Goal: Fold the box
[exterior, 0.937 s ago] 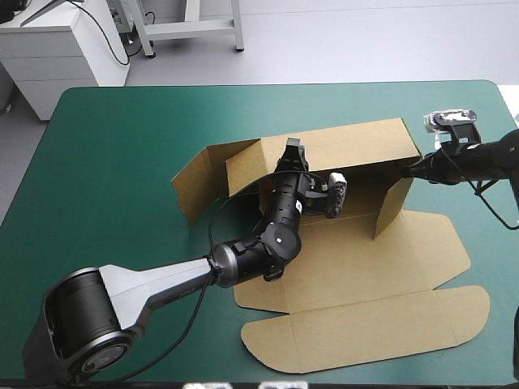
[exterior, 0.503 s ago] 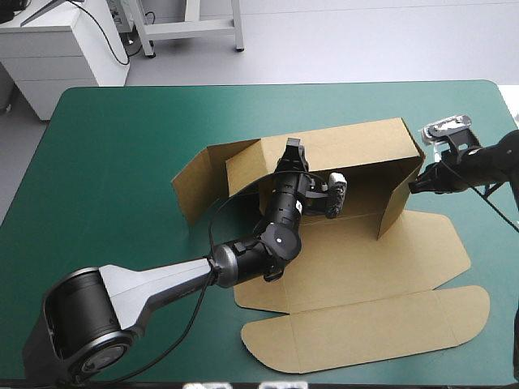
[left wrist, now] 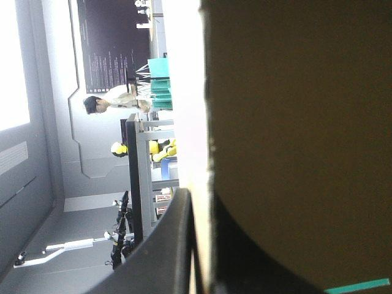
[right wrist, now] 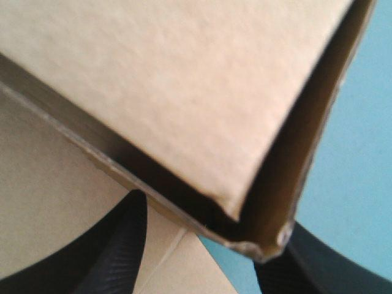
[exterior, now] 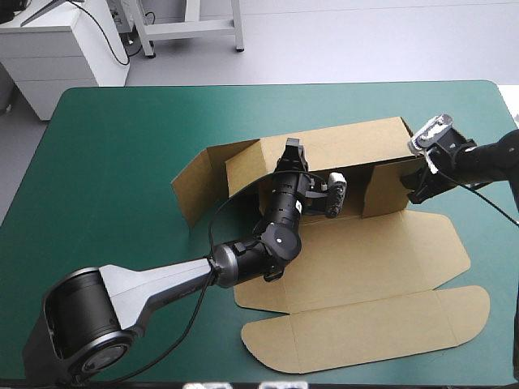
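**End flap swung in**
On the box [exterior: 357, 267], centre-right of the frame, the end flap [exterior: 384, 190] has swung in from its outward slant, the right gripper [exterior: 422, 183] turning in behind it. It now lies nearly along the raised wall [exterior: 357, 146] (a tuck looks near). The right gripper's fingers [right wrist: 116, 245] stand wide apart, the flap's corner between them; the left gripper [exterior: 290, 156] is clamped on the wall's top edge.

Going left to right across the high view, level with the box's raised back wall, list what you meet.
teal-green cover → box's splayed left flap → left gripper → box's turned-in right flap → right gripper
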Controlling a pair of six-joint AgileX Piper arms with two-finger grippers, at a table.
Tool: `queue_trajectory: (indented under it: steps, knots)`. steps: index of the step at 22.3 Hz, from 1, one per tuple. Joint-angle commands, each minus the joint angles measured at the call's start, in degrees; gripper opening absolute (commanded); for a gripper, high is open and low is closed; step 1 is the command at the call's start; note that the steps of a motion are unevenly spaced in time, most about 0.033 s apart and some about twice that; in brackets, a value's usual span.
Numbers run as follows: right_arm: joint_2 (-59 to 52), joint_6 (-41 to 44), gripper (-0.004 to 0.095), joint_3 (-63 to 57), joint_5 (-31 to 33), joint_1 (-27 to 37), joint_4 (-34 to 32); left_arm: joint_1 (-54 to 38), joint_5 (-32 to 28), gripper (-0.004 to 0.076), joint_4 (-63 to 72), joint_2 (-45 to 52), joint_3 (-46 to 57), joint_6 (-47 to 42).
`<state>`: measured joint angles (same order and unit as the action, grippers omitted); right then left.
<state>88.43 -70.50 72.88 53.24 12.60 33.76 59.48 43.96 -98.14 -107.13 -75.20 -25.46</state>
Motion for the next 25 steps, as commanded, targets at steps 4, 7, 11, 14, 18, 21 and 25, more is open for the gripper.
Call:
queue_trajectory:
  steps: [4,7,11,14,18,21,25]
  knots:
    - [-0.1,-4.5,0.0477,1.4,-1.2,0.0,8.3,0.0,6.9,-0.0008,-1.3,1.7,-0.4,-10.4]
    - [2.5,-3.2,0.0475,1.4,-1.1,0.0,11.4,0.0,6.8,-0.0008,-2.1,1.8,-0.5,-10.6]
    - [5.8,-4.0,0.0402,1.4,-1.4,0.0,21.5,0.0,6.6,-0.0008,-2.1,1.8,-0.5,-10.6]
    - [7.8,-5.7,0.0209,1.4,-1.3,0.0,25.7,0.0,6.6,-0.0008,-2.1,1.8,-0.5,-10.6]
    - [8.7,-5.6,-0.0008,1.4,-1.1,-0.6,25.5,0.0,6.2,-0.0008,-2.1,1.8,-0.5,-10.6]
    - [8.7,-1.8,-0.0007,1.4,-1.2,-2.0,22.3,-0.1,6.3,-0.0008,-2.1,1.8,-0.5,-10.6]
    - [8.4,5.8,0.0003,0.4,-1.1,-3.1,18.5,-0.1,7.4,-0.0008,-2.1,1.8,-0.5,-11.9]
